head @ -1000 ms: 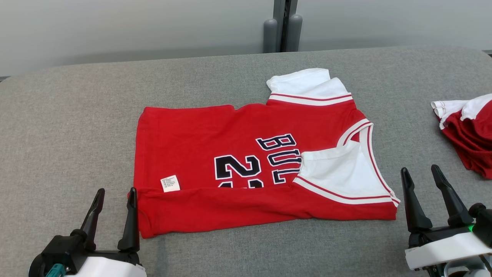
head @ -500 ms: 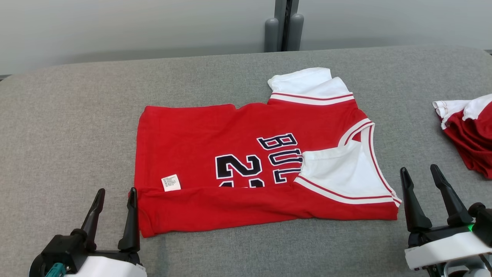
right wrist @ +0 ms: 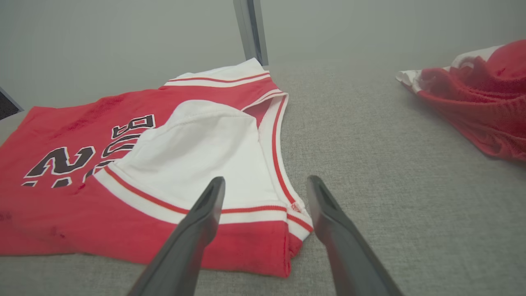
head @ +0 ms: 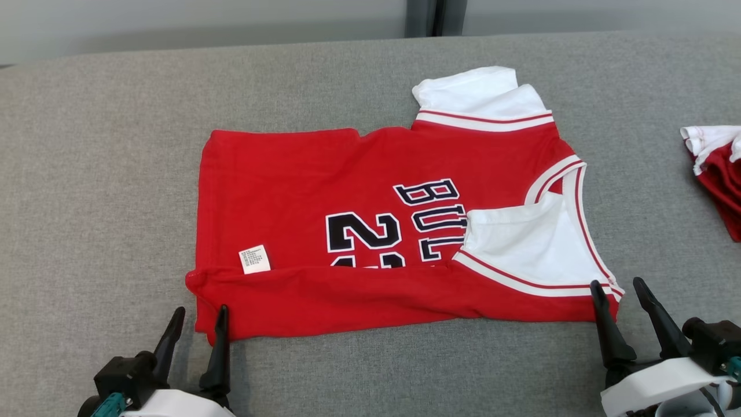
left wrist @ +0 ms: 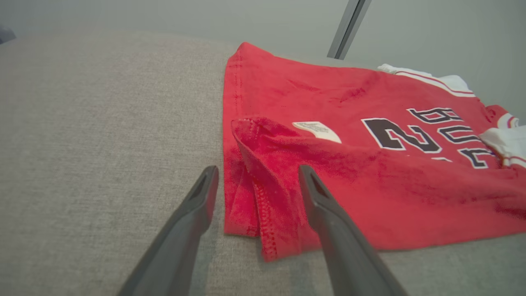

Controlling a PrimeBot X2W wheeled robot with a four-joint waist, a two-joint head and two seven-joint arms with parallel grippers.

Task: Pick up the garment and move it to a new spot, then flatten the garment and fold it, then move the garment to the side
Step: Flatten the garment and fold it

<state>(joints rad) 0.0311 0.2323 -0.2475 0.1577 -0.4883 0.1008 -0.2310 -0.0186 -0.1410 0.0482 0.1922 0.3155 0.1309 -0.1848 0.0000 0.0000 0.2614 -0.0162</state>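
The garment [head: 359, 191] is a red jersey with white sleeves and black lettering, lying flat on the grey padded surface [head: 104, 174] with its near edge folded over. My left gripper [head: 201, 310] is open at the near left corner. In the left wrist view that gripper [left wrist: 258, 170] straddles the garment's [left wrist: 370, 176] doubled hem. My right gripper [head: 616, 284] is open at the near right corner. In the right wrist view it [right wrist: 266, 179] straddles the striped edge of the garment [right wrist: 185, 152] below the white sleeve. Neither gripper holds anything.
A second red and white cloth pile [head: 721, 168] lies at the right edge of the surface, also seen as the crumpled pile [right wrist: 472, 94]. A dark post [head: 428, 17] stands behind the far edge against a pale wall.
The head camera has tilted down, shifting the picture. Both grippers have closed in on the garment's near corners, both moving down. Both stay open.
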